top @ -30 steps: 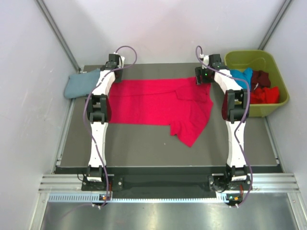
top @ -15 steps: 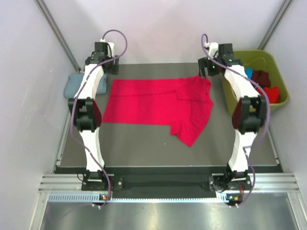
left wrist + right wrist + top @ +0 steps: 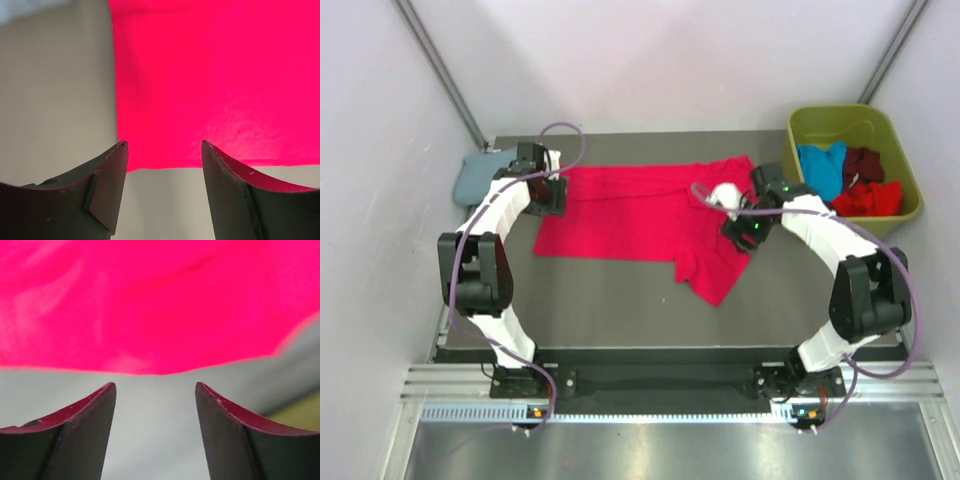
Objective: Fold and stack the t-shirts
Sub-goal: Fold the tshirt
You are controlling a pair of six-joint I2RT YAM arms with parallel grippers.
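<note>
A crimson-red t-shirt (image 3: pixel 630 215) lies spread across the grey table (image 3: pixel 610 300), with its right part bunched and a sleeve hanging toward the front. My left gripper (image 3: pixel 546 196) is at the shirt's left edge. In the left wrist view it stands open (image 3: pixel 164 150), and the shirt's corner (image 3: pixel 215 75) lies just ahead of the fingertips. My right gripper (image 3: pixel 740 230) is over the shirt's right side. It is open (image 3: pixel 155 387) too, with the red hem (image 3: pixel 150 300) beyond its tips. A folded blue-grey t-shirt (image 3: pixel 480 180) sits at the back left.
An olive-green bin (image 3: pixel 840 112) at the back right holds a bright blue shirt (image 3: pixel 820 168), a maroon one (image 3: pixel 863 162) and a red one (image 3: pixel 875 197). White walls close in the table on three sides.
Both arms rose from the shirt's back edge, then swung forward to its left and right sides. The left jaws have opened. The shirt lies much as before.
</note>
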